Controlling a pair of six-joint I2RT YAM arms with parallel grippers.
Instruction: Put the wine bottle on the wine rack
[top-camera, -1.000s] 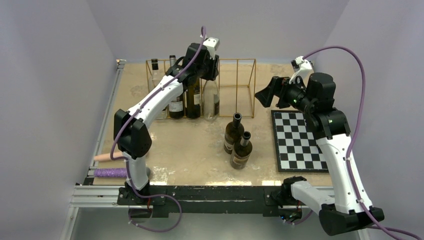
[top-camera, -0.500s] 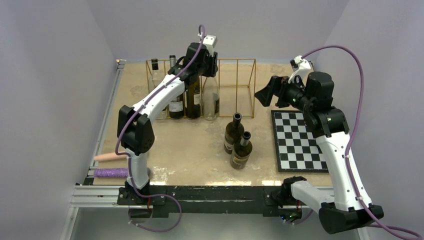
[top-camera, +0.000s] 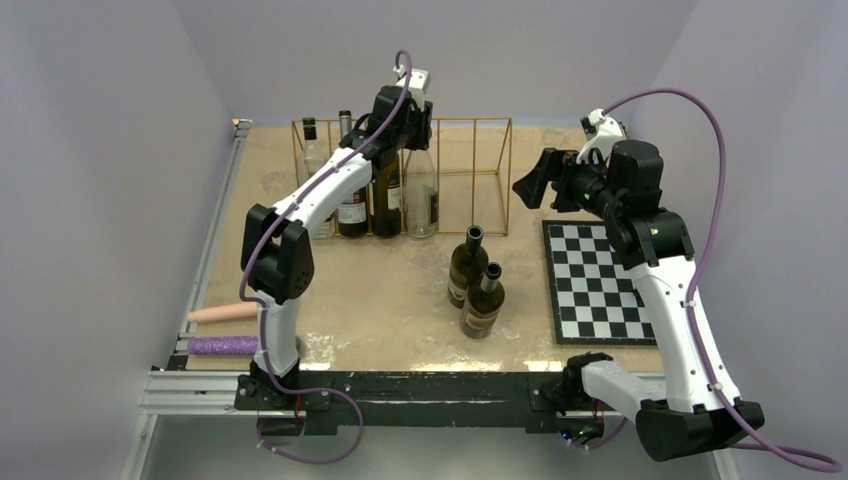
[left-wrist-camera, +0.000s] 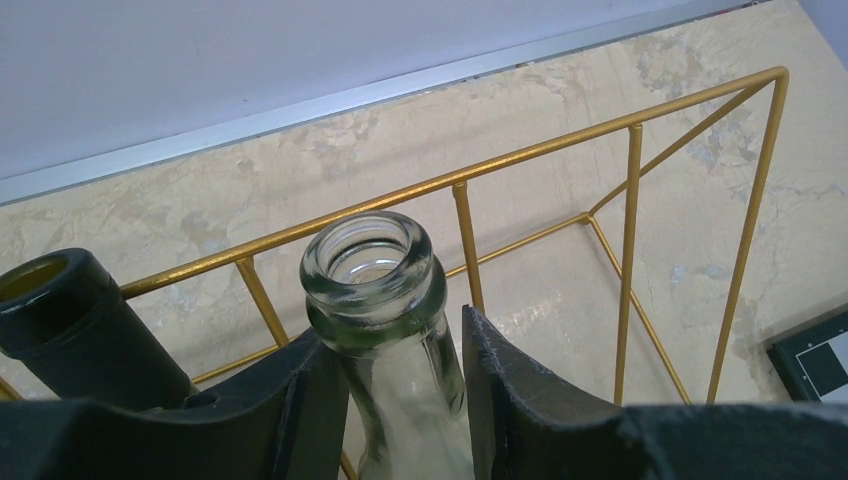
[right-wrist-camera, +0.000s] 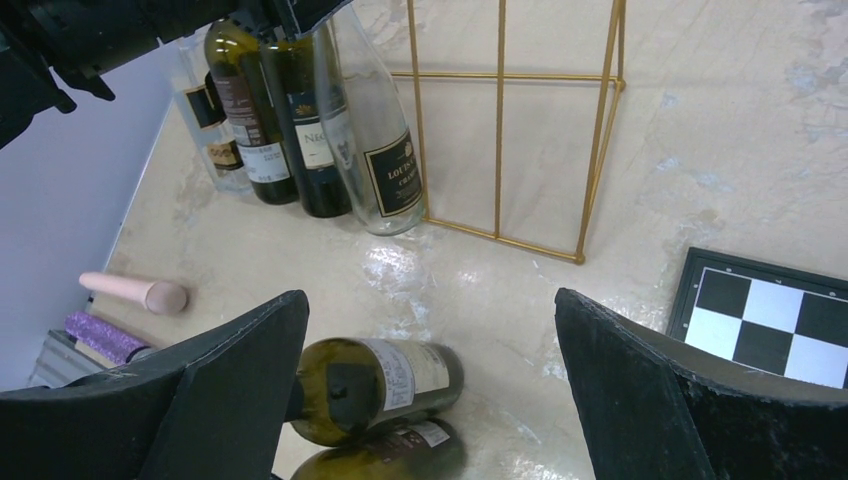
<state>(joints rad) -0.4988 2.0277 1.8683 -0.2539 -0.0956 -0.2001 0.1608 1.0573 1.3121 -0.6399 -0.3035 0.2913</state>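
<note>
Glass fills your left wrist view: the left end effector (left-wrist-camera: 398, 335) is closed around the neck of the clear wine bottle (left-wrist-camera: 372, 265), just below the lip, with one black finger (left-wrist-camera: 310, 400) lying against each side of the glass. The bottle's mouth is uncorked and points up at the camera.

You can see from the right wrist view that this bottle stands with its base on the counter (top-camera: 370, 290) inside the gold wire wine rack (left-wrist-camera: 627, 250). It leans slightly, neck toward the left. It is the rightmost bottle in the row, touching or just beside a dark labelled bottle (right-wrist-camera: 300, 130). More bottles stand to that one's left.

Your right end effector (right-wrist-camera: 430, 300) hangs in the air with its fingers spread wide and nothing between them. It is well apart from the rack, off its right end. Below it, two dark wine bottles (top-camera: 474, 282) stand close together on the counter in front of the rack, between it and the arm bases. A checkerboard (top-camera: 595, 280) lies flat to their right.
</note>
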